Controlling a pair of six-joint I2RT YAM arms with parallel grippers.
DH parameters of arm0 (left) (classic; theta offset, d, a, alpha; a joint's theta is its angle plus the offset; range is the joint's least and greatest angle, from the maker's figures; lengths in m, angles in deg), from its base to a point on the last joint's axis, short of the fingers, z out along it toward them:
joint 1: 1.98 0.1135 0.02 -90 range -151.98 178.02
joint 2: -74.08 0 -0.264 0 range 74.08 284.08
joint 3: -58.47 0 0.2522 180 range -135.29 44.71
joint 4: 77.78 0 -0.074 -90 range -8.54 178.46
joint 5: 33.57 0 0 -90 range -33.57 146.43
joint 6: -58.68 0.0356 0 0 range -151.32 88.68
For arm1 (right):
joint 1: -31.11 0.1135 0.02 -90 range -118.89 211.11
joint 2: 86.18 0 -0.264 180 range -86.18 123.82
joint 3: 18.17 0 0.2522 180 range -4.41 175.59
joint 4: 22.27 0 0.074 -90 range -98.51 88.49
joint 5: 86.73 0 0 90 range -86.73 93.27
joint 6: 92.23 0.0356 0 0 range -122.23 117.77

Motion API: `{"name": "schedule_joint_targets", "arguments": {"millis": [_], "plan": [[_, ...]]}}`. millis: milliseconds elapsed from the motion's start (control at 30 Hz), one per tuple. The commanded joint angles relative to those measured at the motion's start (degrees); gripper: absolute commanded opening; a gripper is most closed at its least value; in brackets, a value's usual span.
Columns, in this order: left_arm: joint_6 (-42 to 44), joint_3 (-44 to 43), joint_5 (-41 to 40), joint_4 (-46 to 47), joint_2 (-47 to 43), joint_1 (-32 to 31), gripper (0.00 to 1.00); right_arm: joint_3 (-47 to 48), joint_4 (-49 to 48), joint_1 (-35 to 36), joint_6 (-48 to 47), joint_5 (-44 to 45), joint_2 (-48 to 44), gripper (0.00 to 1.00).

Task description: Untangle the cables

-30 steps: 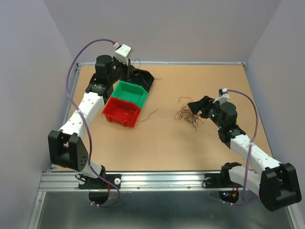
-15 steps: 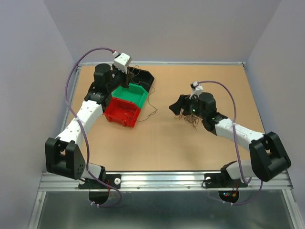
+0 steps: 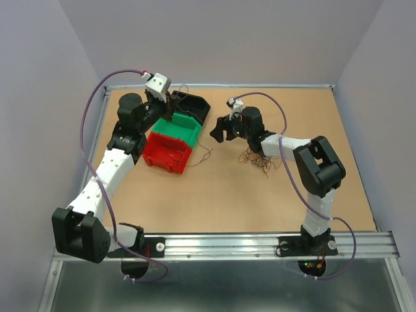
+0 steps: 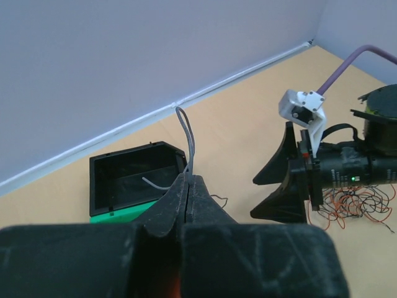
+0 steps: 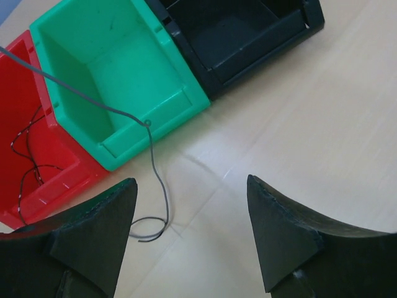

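Note:
The cables point(image 3: 260, 159) lie as a wiry red, brown and black bunch on the table right of centre; they also show in the left wrist view point(image 4: 355, 208). My left gripper point(image 3: 170, 112) point(image 4: 188, 177) hovers over the green bin, shut on one thin grey wire point(image 4: 185, 133). That wire's dark tail point(image 5: 155, 164) crosses the green bin and curls on the table point(image 3: 207, 151). My right gripper point(image 3: 217, 130) point(image 5: 191, 181) stands open above the bare table just right of the wire's tail, with nothing between its fingers.
Three bins stand in a diagonal row at the back left: a red bin point(image 3: 156, 159) point(image 5: 59, 180) with thin wires in it, a green bin point(image 3: 188, 138) point(image 5: 180, 102) and a black bin point(image 3: 200, 107) point(image 5: 248, 59) point(image 4: 99, 186). Walls close in on three sides.
My right arm has swung left, away from the bunch and over to the bins, its jaws staying open. My left gripper has shifted slightly with the wire.

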Motion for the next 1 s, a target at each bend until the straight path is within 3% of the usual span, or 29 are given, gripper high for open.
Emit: {"name": "schedule_joint_targets", "arguments": {"millis": [0,200,300,400,433,500,600,767,967], "plan": [[-1.06,0.60,0.87,3.01,-1.98,-0.16,0.00,7.10,-7.29,0.60,-4.19,-4.78,3.38,0.76],[-1.06,0.43,-0.35,2.66,-1.64,-0.16,0.00,13.34,-10.81,1.22,-4.55,-10.68,8.23,0.72],[-1.41,-0.01,-1.58,2.22,-0.67,-0.16,0.00,16.06,-12.13,1.39,-3.67,-11.90,10.87,0.58],[-1.77,-0.62,-2.99,1.70,0.56,-0.07,0.00,17.83,-13.53,1.48,-2.09,-13.14,12.89,0.34],[-1.77,-0.71,-3.34,1.69,0.91,0.10,0.00,18.18,-14.06,1.57,-1.57,-13.40,13.07,0.15],[-2.12,-0.89,-5.53,1.78,2.14,0.37,0.00,18.10,-15.12,1.57,-0.08,-12.62,12.20,0.01],[-3.87,-1.68,-7.74,2.13,5.03,2.56,0.00,17.39,-15.47,1.83,1.16,-8.68,8.86,0.01],[-8.26,-5.28,-3.26,0.73,12.32,8.79,0.00,19.49,-15.12,4.11,2.48,-7.61,4.55,0.00],[-9.76,-3.88,-0.88,3.54,13.57,11.53,0.00,28.45,-14.68,4.82,3.80,-7.34,8.41,0.01]]}}
